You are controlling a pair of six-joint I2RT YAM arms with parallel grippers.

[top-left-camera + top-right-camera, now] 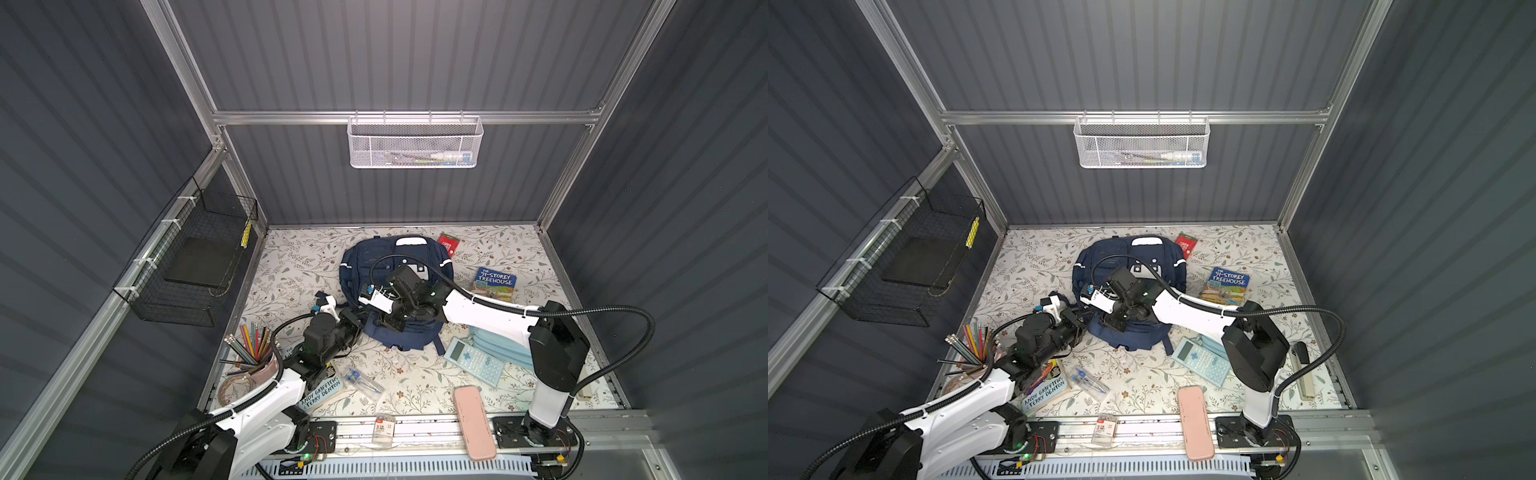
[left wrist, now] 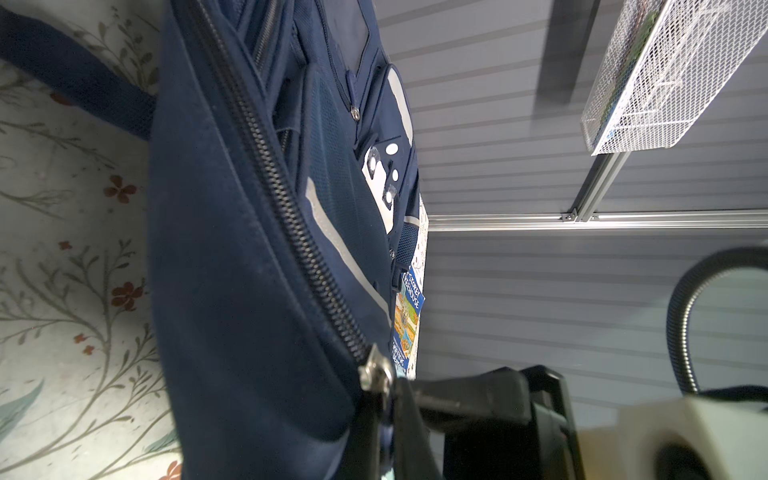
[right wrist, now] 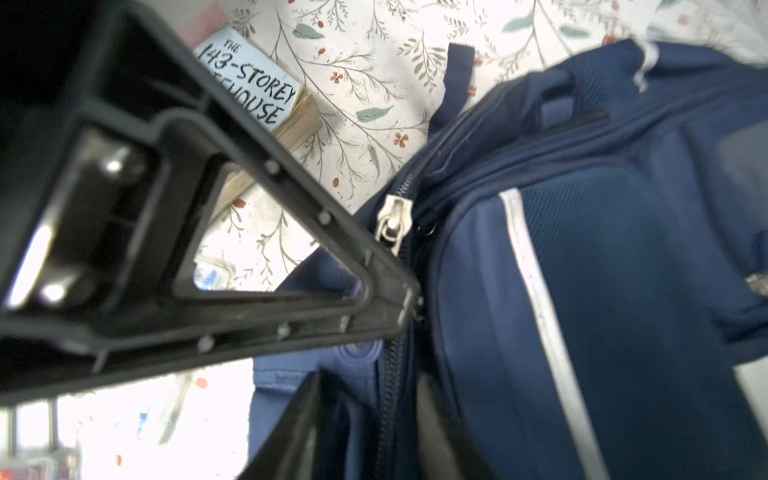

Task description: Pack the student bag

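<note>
**Lying flat, the student bag is met at its near edge by both arms**

The navy bag rests front face up on the floral tabletop, towards the back and about centre in both top views. At its near-left edge, the left gripper has its fingers pinched fully together on the bag's zip line, right behind a silver zip slider. The right gripper comes in from the right to the bag's near edge. Its jaws stand a little apart with blue bag material between them, and I cannot tell whether they actually pinch it.

Near the bag's right side lies the "91-Storey Treehouse" book. A red packet sits beside the bag's far right corner. Nearer the front are a pale blue calculator, a pink case overhanging the front rail, a cup of pencils and the "143-Storey Treehouse" book.
</note>
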